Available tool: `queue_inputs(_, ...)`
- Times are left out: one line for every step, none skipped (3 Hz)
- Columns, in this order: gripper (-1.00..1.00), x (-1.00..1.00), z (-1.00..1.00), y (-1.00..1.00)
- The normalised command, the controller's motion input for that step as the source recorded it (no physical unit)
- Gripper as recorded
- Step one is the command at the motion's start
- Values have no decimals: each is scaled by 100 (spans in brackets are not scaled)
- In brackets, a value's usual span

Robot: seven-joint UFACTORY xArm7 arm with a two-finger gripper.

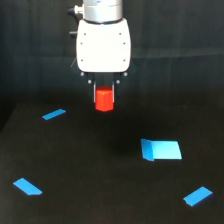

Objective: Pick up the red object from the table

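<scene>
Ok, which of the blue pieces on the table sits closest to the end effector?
The thin blue strip at the exterior view's upper left, just left of the end effector holding the red object. The blue square and two front strips lie farther off.

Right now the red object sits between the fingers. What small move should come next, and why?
Probably a short straight lift. The gripper appears shut on the red object, which looks to hang above the table. Raising it a little more would confirm the hold and give margin over the blue square and blue strips before any sideways travel.
</scene>
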Motion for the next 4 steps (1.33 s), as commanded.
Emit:
queue_inputs(-100, -9, 4, 6)
queue_inputs(-100, -6, 0, 8)
queue_inputs(-100, 3, 4, 4)
queue_inputs(-99, 7, 10, -8)
